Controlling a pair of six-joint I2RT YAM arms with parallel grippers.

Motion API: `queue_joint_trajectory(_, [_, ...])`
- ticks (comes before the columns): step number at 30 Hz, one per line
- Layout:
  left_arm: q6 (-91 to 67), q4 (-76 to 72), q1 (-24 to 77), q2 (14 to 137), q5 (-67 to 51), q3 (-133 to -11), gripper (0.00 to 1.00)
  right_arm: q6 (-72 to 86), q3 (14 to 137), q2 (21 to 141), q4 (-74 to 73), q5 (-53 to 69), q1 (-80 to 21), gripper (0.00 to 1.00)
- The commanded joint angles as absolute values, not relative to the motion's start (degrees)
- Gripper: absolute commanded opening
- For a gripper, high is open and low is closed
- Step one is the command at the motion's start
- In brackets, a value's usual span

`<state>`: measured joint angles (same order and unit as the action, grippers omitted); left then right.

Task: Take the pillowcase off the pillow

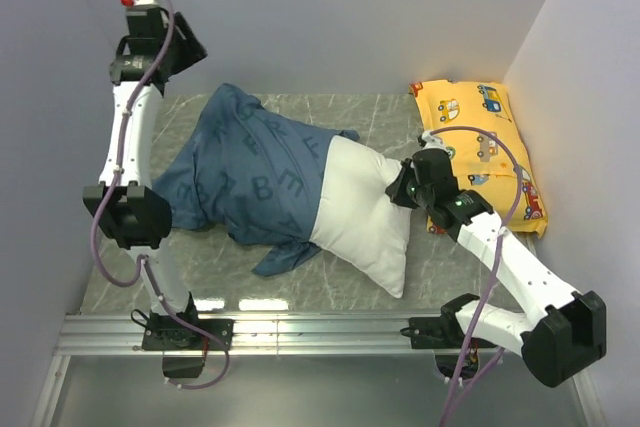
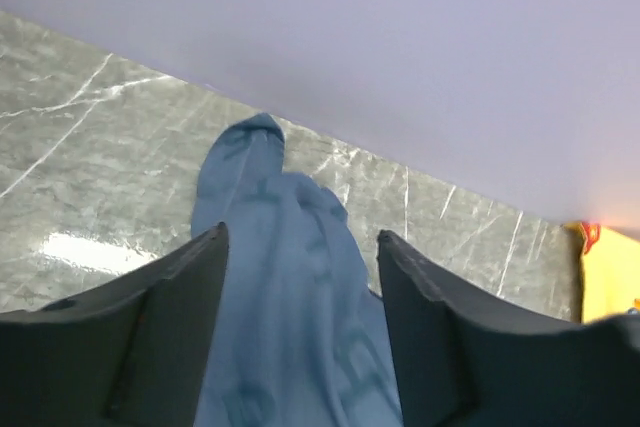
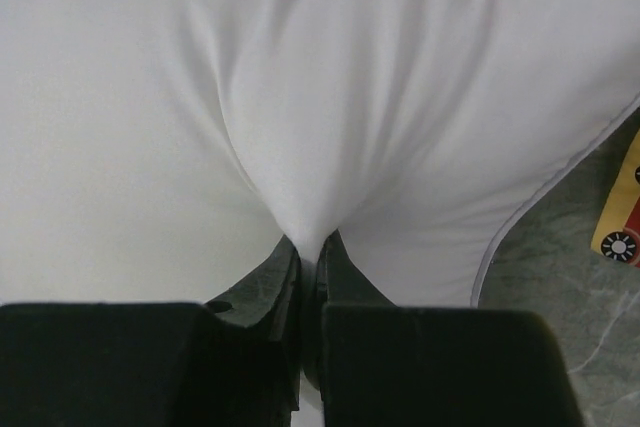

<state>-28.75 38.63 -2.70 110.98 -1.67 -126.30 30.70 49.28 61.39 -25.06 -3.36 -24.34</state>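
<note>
The dusty-blue pillowcase [image 1: 245, 175] lies on the table and covers the left half of the white pillow [image 1: 365, 212], whose right half sticks out bare. My right gripper [image 1: 404, 187] is shut on a fold of the pillow's white fabric [image 3: 330, 127] at its right edge; the wrist view shows the gripper [image 3: 310, 245] pinching it. My left gripper [image 1: 190, 47] is raised near the back left wall, apart from the case. In its wrist view the gripper [image 2: 300, 239] is open and empty, with the bunched far end of the pillowcase [image 2: 280, 277] below it.
A yellow car-print pillow [image 1: 480, 147] lies at the back right against the wall, just behind my right gripper; its corner shows in both wrist views [image 2: 610, 272] [image 3: 622, 217]. The grey marble table [image 1: 200, 267] is walled on left, back and right. A metal rail [image 1: 320, 332] runs along the near edge.
</note>
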Motion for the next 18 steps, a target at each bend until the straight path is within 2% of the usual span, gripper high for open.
queue_joint_trajectory(1, [-24.8,40.6,4.98,105.76,5.33,-125.78,0.68,31.99,48.6,63.54,-20.23,-1.94,-24.52,0.0])
queue_joint_trajectory(3, [-24.96,40.87,7.72,100.93,8.6,-119.73,0.69,32.17,48.25,64.16,-19.52,-1.4,-25.13,0.0])
queue_joint_trajectory(4, [-25.4,40.0,10.26,98.81,8.96,-112.49,0.7,32.17,48.16,64.51,-19.25,-2.02,-25.75,0.0])
queue_joint_trajectory(6, [-26.28,36.93,12.91,91.46,12.38,-104.37,0.7,32.17,47.99,64.69,-19.16,-2.72,-26.8,0.05])
queue_joint_trajectory(7, [-27.15,35.7,15.1,88.97,13.35,-95.97,0.71,31.99,47.99,64.43,-19.33,-2.64,-26.81,0.16])
queue_joint_trajectory(8, [-27.77,33.42,15.73,86.34,13.71,-91.8,0.71,31.82,47.99,63.81,-19.34,-2.72,-26.72,0.22])
queue_joint_trajectory(9, [-29.34,32.35,16.17,81.52,13.45,-87.93,0.72,31.47,47.9,63.11,-19.34,-3.59,-26.72,0.38])
queue_joint_trajectory(11, [-30.32,29.55,16.61,77.36,11.79,-77.47,0.74,30.77,49.38,61.18,-20.82,-5.0,-26.81,0.54])
queue_joint_trajectory(13, [-30.23,25.59,17.05,73.67,9.14,-70.7,0.75,29.71,52.54,59.86,-23.71,-7.45,-27.24,0.66])
queue_joint_trajectory(18, [-29.79,21.98,17.66,74.7,5.63,-66.71,0.76,27.34,59.93,60.55,-29.87,-16.6,-35.84,0.77])
